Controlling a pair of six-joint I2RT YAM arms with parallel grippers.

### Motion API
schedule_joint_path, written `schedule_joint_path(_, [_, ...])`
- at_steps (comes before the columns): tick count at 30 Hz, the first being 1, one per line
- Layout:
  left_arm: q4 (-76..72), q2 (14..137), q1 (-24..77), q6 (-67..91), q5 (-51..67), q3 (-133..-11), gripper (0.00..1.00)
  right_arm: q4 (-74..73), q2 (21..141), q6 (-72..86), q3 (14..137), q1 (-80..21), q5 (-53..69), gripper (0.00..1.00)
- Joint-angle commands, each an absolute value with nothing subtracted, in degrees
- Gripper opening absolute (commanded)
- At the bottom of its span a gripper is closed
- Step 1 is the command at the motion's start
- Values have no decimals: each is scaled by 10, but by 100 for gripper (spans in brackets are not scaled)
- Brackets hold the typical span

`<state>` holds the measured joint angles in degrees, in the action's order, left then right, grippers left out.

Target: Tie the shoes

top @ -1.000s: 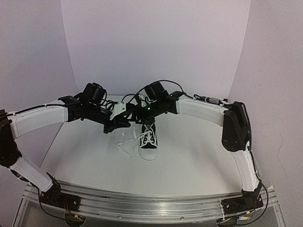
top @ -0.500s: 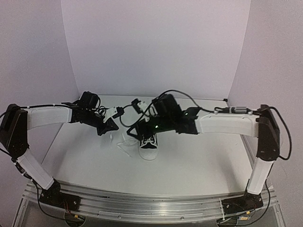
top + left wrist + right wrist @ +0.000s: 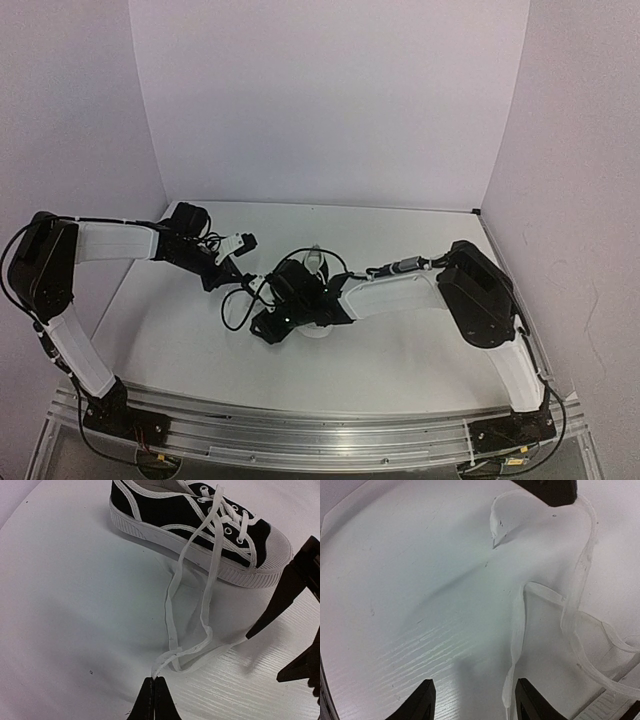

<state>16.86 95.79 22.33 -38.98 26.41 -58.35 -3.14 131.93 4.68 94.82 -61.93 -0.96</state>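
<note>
The shoe [image 3: 170,510], a black canvas sneaker with a white toe cap and sole, lies on its sole in the left wrist view. In the top view the shoe [image 3: 316,260] is mostly hidden under my right arm. Its white laces [image 3: 172,600] trail across the table. My left gripper [image 3: 154,680] is shut on a folded bit of lace; in the top view this gripper [image 3: 218,280] sits left of the shoe. My right gripper [image 3: 475,700] is open and low over the table, a lace end [image 3: 509,692] lying just inside its right finger. From above, the right gripper [image 3: 262,330] is front-left of the toe.
White table [image 3: 400,360] with lilac walls on three sides. A black cable [image 3: 235,310] loops between the two grippers. My right arm's forearm [image 3: 390,292] lies low across the table right of the shoe. The left gripper's dark tip [image 3: 550,490] shows at the top of the right wrist view.
My right arm has swung down and forward-left, bringing its gripper from above the shoe to the table beside the toe, jaws narrowing. My left gripper drew back left, still pinching the lace.
</note>
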Motion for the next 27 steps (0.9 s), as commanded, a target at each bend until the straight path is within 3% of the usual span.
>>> schedule_joint_path(1, [155,964,224,-387,275,-599,0,-52,1348,44,984,-621,-25,50])
schedule_joint_path(10, [157,963,224,-390,276,-600,0,-76,1376,46,981,-621,-62,48])
schedule_joint_path(11, [158,962,224,-391,276,-600,0,-79,1378,47,983,-621,-59,43])
schedule_joint_path(15, [164,958,224,-400,280,-596,0,-92,1369,59,971,-621,-60,4])
schedule_joint_path(16, [166,957,224,-404,282,-595,0,-92,1360,62,962,-621,-62,0])
schedule_joint_path(27, [221,948,241,-473,316,-577,0,-94,1198,172,900,-580,105,0])
